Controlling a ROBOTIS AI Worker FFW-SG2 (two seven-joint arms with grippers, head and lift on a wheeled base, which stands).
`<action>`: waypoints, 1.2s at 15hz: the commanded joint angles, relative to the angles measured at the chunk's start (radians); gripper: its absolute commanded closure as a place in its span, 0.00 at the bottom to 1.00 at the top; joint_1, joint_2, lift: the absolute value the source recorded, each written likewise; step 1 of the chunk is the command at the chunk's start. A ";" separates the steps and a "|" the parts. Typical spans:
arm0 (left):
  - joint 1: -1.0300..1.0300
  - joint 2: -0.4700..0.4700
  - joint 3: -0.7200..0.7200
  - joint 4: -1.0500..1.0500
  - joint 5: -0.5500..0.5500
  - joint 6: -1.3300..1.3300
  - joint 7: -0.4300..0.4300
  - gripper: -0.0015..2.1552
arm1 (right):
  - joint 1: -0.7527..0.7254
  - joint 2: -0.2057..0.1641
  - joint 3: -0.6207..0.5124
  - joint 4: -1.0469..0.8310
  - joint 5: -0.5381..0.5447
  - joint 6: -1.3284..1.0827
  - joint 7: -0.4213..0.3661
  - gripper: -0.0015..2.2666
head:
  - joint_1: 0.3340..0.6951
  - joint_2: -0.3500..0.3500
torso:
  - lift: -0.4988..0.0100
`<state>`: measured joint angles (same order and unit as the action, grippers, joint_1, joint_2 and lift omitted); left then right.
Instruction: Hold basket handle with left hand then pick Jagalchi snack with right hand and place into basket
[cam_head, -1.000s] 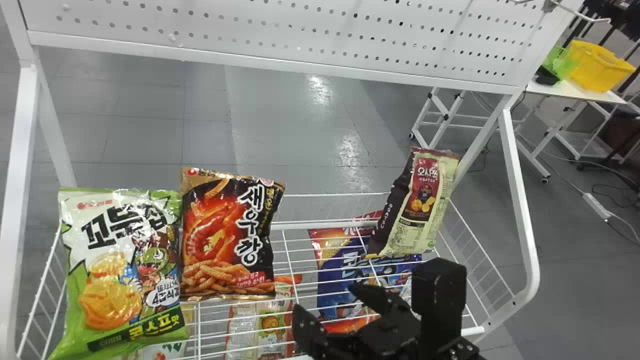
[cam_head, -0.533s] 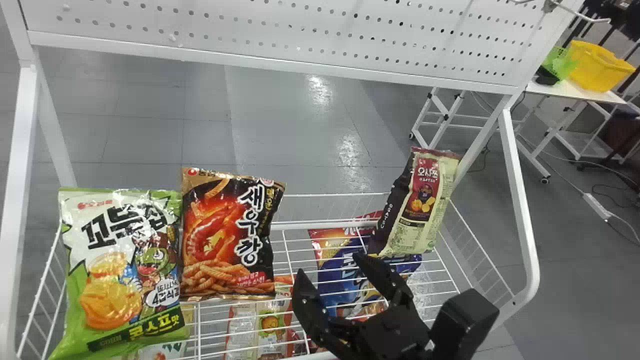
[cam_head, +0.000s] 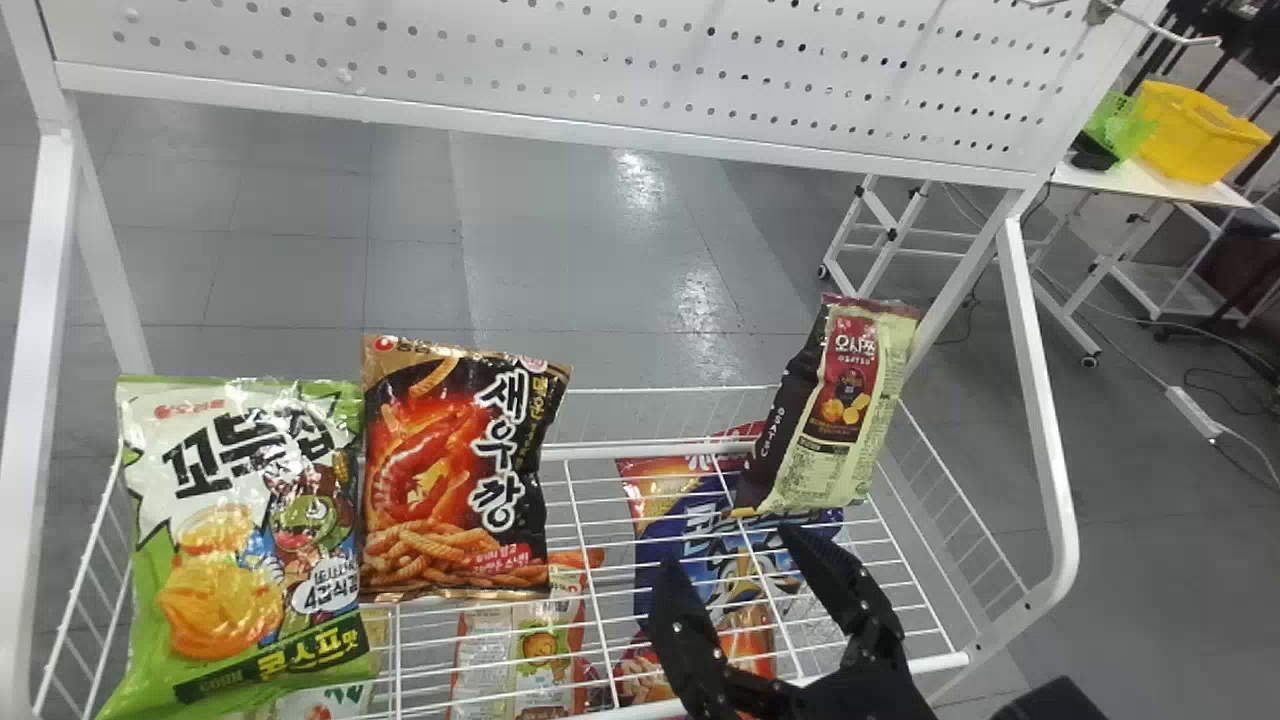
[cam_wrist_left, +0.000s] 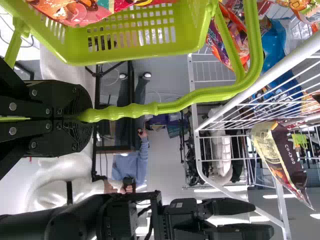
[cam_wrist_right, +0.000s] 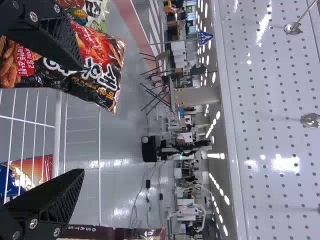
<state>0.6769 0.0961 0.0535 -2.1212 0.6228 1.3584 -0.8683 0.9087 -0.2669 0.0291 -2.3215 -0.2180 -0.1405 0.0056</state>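
In the head view my right gripper is open and empty, over the wire shelf and below the standing dark-and-cream bag. Under its fingertips, beneath wires, lies a blue bag. I cannot tell which bag is the Jagalchi snack. The right wrist view has the right gripper's fingers spread, one before the black-and-red shrimp bag. In the left wrist view my left gripper is shut on the handle of the green basket, which holds a red bag.
A green-and-white bag and the shrimp bag stand at the left of the rack, below a perforated white panel. More bags lie under the shelf wires, one of them pale and red. White posts frame both sides.
The right gripper has moved up a little, still over the blue bag. Its fingers stay apart. The standing bags have not moved.
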 joint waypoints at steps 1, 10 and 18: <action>0.000 0.001 0.000 0.004 0.000 0.000 0.000 0.67 | 0.026 0.000 -0.008 0.008 0.000 -0.060 0.001 0.03 | 1.00 0.00 | 0.96; 0.000 -0.001 0.003 0.009 0.002 0.000 -0.001 0.67 | 0.033 -0.002 -0.012 0.019 -0.009 -0.081 -0.009 0.03 | 1.00 0.00 | 0.96; 0.000 -0.001 0.014 0.012 0.011 -0.003 -0.017 0.67 | 0.027 0.002 -0.012 0.022 -0.008 -0.081 -0.016 0.03 | 1.00 0.00 | 0.96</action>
<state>0.6765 0.0951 0.0656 -2.1094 0.6329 1.3554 -0.8848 0.9364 -0.2662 0.0171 -2.2996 -0.2255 -0.2216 -0.0107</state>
